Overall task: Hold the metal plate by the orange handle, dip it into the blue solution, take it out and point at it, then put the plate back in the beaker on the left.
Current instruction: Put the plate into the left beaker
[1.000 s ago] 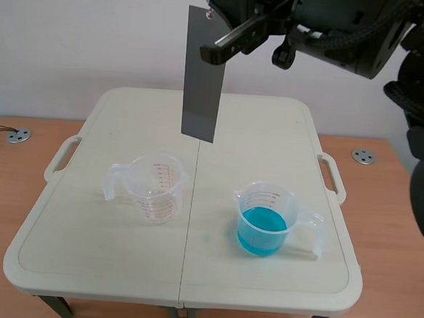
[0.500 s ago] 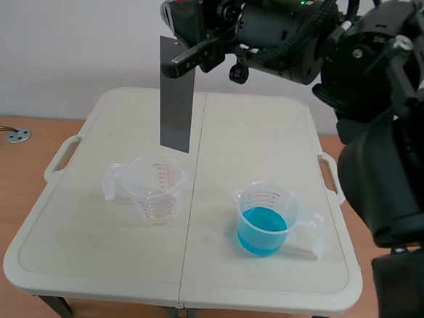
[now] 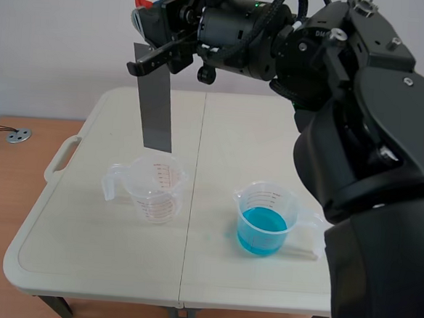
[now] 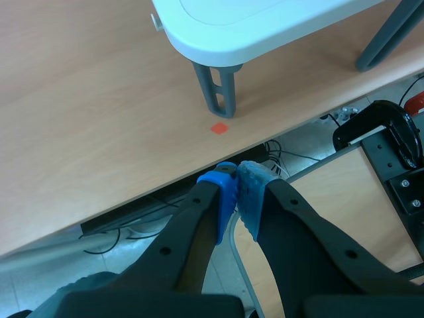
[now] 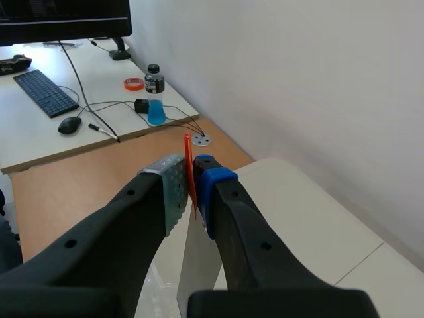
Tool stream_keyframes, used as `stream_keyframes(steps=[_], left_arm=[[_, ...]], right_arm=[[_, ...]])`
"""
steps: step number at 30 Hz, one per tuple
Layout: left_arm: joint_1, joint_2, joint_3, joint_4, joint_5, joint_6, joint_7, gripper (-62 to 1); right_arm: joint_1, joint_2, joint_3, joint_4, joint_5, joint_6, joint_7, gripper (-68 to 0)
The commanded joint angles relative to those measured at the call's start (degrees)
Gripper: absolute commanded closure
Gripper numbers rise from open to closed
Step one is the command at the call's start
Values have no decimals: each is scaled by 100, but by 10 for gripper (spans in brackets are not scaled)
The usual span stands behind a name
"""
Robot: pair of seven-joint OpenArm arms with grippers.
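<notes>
Handle (image 5: 187, 156), mostly hidden, is pinched in right hand (image 5: 191, 184); left hand (image 4: 236, 193) closed, empty.

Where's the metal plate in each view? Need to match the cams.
Scene view: metal plate hangs over the empty beaker.
Left wrist view: not in it.
Right wrist view: its orange handle shows, clamped in the right gripper, and the grey plate below.
Shared landmark: the white table, seen in all three.

On the table (image 3: 82, 252) the left beaker (image 3: 155, 188) and right beaker (image 3: 264, 219) stand apart; the plate (image 3: 152, 100) hangs above the left one.
</notes>
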Motion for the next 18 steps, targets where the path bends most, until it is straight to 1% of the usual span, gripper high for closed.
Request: stream_keyframes(steps=[1,10,12,18], left_arm=[[-17,0,11,66,-17,-11,-55,-23],[-20,0,11,66,-17,-11,-39,-23],[-20,0,11,66,-17,-11,-39,-23],[-20,0,11,66,-17,-11,-35,-23]], right_arm=[[168,-68,-37,22,50,42,133,-13],[175,-173,-249,-146,-76,42,173,-13],[175,-195,-258,-146,-160,42,173,-13],[175,-195,-258,-146,-177,42,216,-13]])
